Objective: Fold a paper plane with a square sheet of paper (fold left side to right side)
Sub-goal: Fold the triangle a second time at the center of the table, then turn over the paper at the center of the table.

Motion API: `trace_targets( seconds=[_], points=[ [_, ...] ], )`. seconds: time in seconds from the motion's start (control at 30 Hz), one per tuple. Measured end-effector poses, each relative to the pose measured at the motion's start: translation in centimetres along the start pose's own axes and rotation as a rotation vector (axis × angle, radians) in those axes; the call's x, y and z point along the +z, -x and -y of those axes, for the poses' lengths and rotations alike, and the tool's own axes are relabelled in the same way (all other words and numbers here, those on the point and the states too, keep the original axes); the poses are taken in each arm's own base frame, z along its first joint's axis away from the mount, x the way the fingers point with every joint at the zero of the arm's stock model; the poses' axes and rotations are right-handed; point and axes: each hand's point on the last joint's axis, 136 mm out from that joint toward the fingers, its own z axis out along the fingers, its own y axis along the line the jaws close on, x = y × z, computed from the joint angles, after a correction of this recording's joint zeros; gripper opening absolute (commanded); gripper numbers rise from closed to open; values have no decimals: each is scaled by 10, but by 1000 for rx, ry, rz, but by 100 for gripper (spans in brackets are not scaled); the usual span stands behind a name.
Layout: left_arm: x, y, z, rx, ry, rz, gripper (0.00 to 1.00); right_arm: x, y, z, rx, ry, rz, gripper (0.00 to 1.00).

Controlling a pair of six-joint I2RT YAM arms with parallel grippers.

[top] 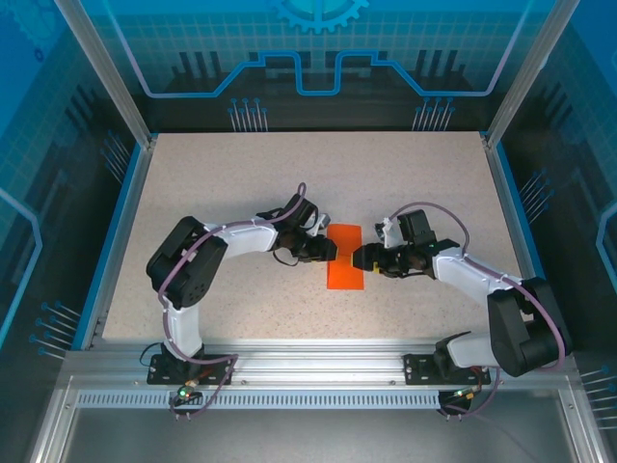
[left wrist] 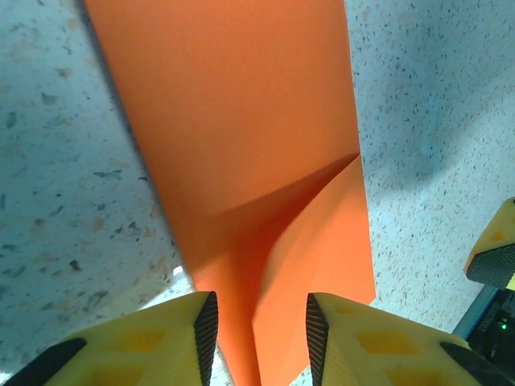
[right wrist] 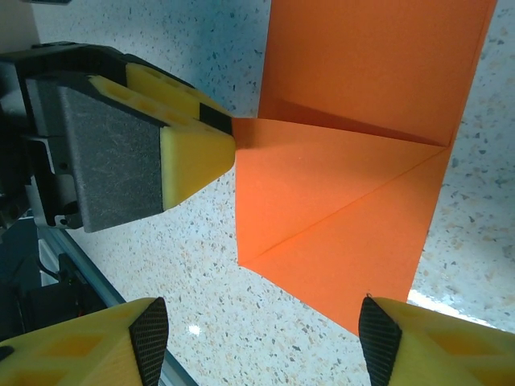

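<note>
An orange sheet of paper (top: 345,258) is lying flat on a speckled beige tabletop (top: 289,174). It is folded into a narrow rectangle whose long sides are pointing away from the arms' bases. In the wrist views diagonal creases are showing at one end of it, where a triangular flap is lying folded over and lifting slightly. The left gripper (top: 328,249) is sitting at the paper's left edge with its yellow fingers standing apart, and the raised flap is running into the gap between them. One fingertip is meeting the flap's corner. The right gripper (top: 359,258) is facing it from the paper's right edge with its fingers spread wide and holding nothing. Its fingertips are hovering above the tabletop. The pale tabletop is stretching out on every side of the paper, flecked with small dark specks and catching soft shadows from the arms. Blue strips (top: 118,231) are edging it to the paper's left and right. Beyond the paper, aluminium posts (top: 101,68) are rising at the far corners. A translucent blue wall (top: 318,48) printed with grid lines, circuit traces and a gear is closing off the far side. On the near side of the paper, a slotted aluminium rail (top: 318,371) is carrying both arm bases.
</note>
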Motion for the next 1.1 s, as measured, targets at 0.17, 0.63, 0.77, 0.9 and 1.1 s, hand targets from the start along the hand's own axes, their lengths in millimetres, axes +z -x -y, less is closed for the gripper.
trace_targets(
  seconds=[0.17, 0.63, 0.77, 0.9, 1.1],
  points=[
    [0, 0, 1, 1, -5, -1, 38, 0, 1, 1, 0, -7, 3, 67],
    [15, 0, -6, -5, -3, -32, 9, 1, -2, 0, -1, -6, -7, 73],
    [11, 1, -4, 17, -13, -3, 5, 2, -2, -1, 1, -1, -8, 74],
    [-3, -3, 1, 33, -18, 27, 7, 8, -1, -1, 34, 15, -20, 74],
    [-15, 7, 13, 63, -40, 77, 9, 21, 1, -4, 64, 44, -30, 72]
  ],
)
